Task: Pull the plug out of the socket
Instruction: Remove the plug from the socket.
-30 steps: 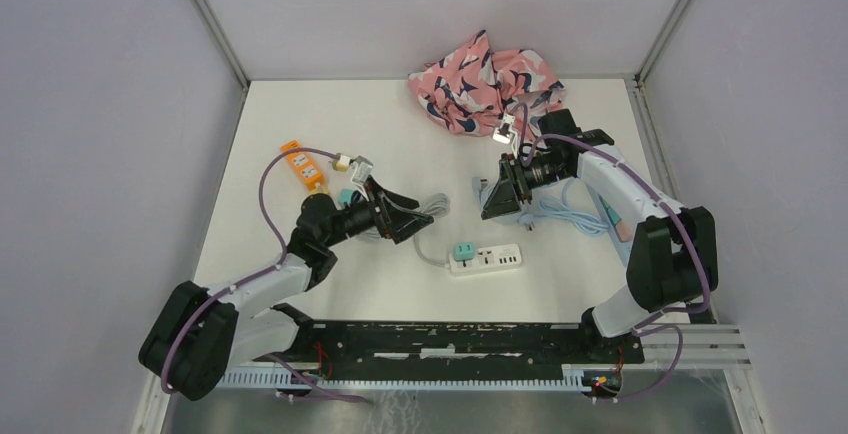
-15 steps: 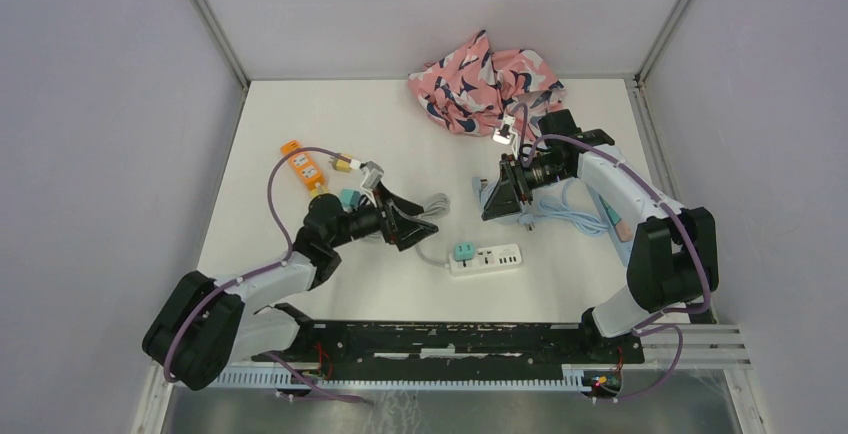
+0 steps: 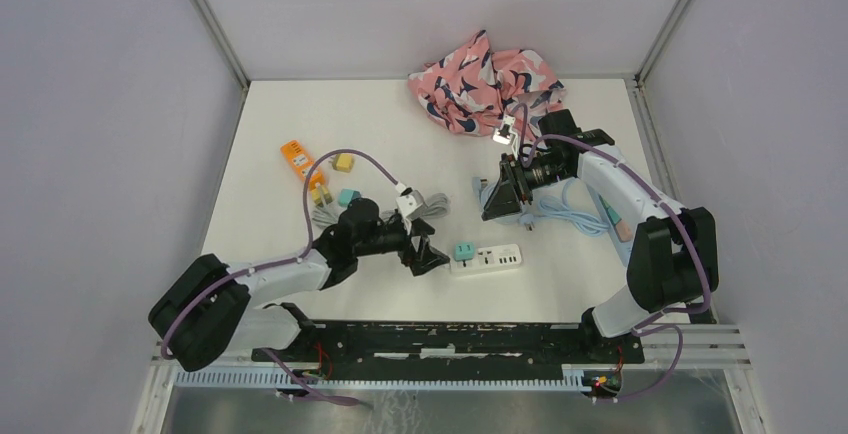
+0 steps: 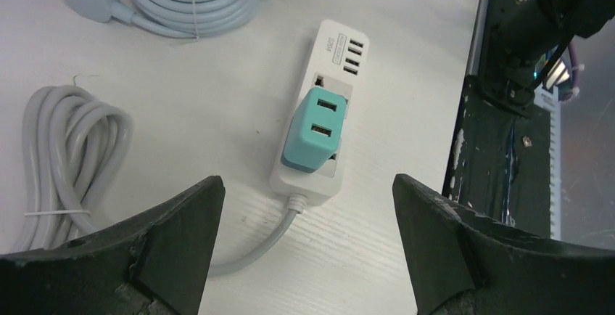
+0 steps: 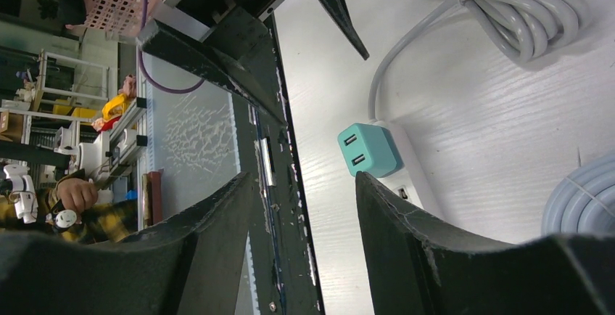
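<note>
Bare tabletop runs between the power strip and the near edge, and the space above the teal plug is open. A grey cable coil and a light-blue cable coil crowd the strip's far side. A pink cloth lies against the far edge.

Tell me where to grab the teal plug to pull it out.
Pinch the teal plug across its flat side faces, coming straight down from above: it stands proud of the white power strip, and the open left gripper frames it.

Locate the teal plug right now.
Top view, near centre: the teal plug sits in the left end of the white power strip, just right of the left end effector, whose jaws stand open and clear of it.
</note>
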`<state>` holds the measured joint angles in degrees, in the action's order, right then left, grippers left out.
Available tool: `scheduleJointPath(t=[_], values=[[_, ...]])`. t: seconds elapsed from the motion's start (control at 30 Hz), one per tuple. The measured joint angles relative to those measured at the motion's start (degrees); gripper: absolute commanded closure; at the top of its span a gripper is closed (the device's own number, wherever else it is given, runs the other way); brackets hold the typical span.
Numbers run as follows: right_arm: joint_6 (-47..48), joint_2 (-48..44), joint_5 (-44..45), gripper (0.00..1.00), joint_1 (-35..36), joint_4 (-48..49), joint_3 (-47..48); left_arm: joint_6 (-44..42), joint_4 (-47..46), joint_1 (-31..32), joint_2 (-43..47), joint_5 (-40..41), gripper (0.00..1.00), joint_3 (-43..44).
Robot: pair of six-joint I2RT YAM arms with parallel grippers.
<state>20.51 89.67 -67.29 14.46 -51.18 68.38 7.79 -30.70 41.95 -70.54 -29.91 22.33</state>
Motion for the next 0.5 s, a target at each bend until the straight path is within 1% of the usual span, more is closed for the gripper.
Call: scheduleJointPath(t=[0.07,0.2,0.3,0.5], values=[[0.1,0.0,0.0,0.4,0.0,0.0,0.0,-2.6,1.3,1.2,-1.1,0.0,0.08,0.9],[0.4,0.0,0.2,0.4,0.0,0.0,0.0,-8.0,1.7,5.8,-3.3,1.0,0.09,2.3],[0.8,0.0,0.5,0.4,0.0,-0.2,0.0,-12.5,1.9,8.9,-6.7,2.6,0.12,3.5],[1.5,-0.6,1.1,0.4,0.0,-0.2,0.0,-18.6,3.6,10.9,-14.2,6.4,0.18,8.7]])
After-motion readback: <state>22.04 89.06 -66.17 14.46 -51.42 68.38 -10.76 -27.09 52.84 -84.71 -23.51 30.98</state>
